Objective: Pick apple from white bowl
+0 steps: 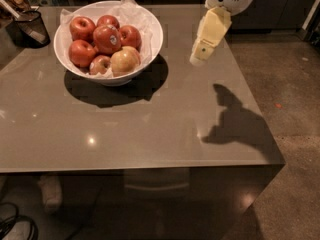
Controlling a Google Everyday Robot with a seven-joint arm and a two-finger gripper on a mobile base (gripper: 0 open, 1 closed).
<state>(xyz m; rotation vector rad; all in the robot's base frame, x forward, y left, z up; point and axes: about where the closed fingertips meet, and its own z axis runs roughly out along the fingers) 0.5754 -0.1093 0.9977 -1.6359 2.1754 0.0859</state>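
Observation:
The white bowl (152, 43) stands on the far left of the grey table, lined with crumpled white paper. It holds several apples. The large deep-red apple (105, 37) with a small pale sticker lies on top near the middle. A yellowish-pink apple (124, 61) lies at the bowl's front. My gripper (199, 59), cream-yellow under a white wrist, hangs above the table to the right of the bowl. It is apart from the bowl and empty.
A small black mesh cup (30, 28) stands at the table's far left edge. The grey table (150, 134) ends close to the right of the gripper, with concrete floor (295, 99) beyond. The gripper's shadow falls on the table's right side.

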